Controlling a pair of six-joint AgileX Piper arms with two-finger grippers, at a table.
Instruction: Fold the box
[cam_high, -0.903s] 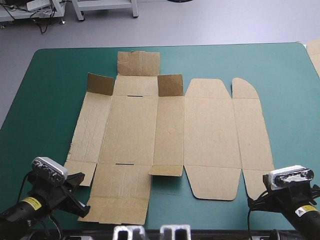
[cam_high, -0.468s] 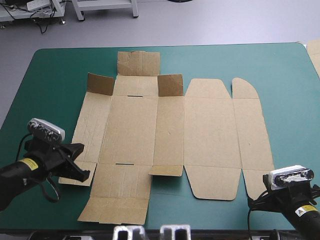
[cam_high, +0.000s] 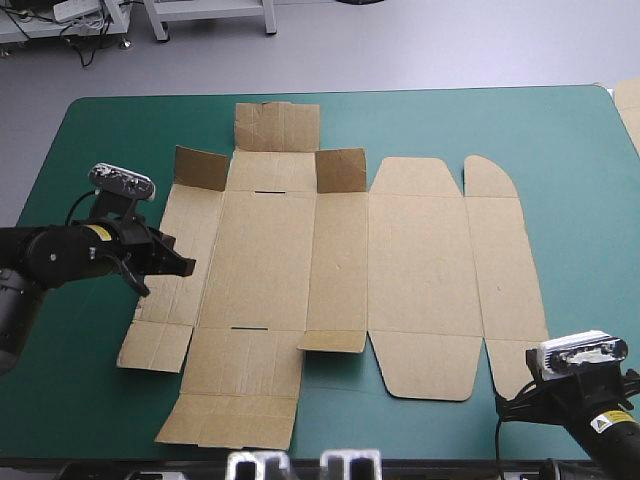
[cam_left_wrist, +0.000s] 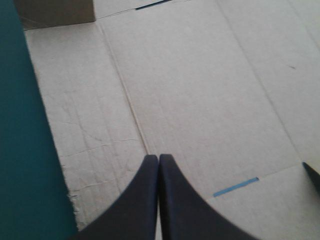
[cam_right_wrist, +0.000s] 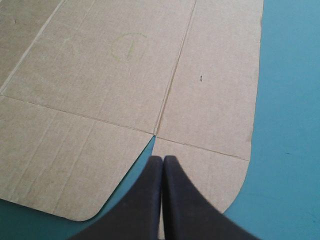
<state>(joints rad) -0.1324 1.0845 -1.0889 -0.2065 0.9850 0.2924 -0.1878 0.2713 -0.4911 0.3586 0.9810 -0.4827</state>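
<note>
The brown box (cam_high: 420, 270) lies spread almost flat across the middle of the teal-green surface (cam_high: 90, 150), with nothing tucked yet. Only two small flaps (cam_high: 200, 168) at its far side and one at its near side stand up. The left pincer (cam_high: 185, 266) is clenched, its black fingers pressed into one point. It hangs over the left side panel (cam_high: 190, 215), close to the crease (cam_left_wrist: 131, 100) that joins this panel to the wider base. Whether the tip touches the board I cannot tell. The right pincer (cam_right_wrist: 162, 159) is clenched too and holds nothing. It sits over the rounded flap (cam_right_wrist: 210, 175) at the box's near right corner.

The folding seems hardly begun, and the left wall looks like the first part to raise.

Several things could go wrong from here:
- **Sliding:** a clenched tip cannot take hold of an edge. A sideways push would probably slide the whole loose sheet over the smooth cover instead of bending it, since nothing visibly pins it down.
- **Bending in the wrong place:** the side panel is wrinkled and its outer edge (cam_left_wrist: 72, 197) is frayed. It may buckle along one of those wrinkles rather than along the crease.
- **Tearing:** pressure on the frayed edge could rip it further.
- **Lifting:** if the right pincer stays off the board, the far half may rise or swing as the left side is worked.
</note>
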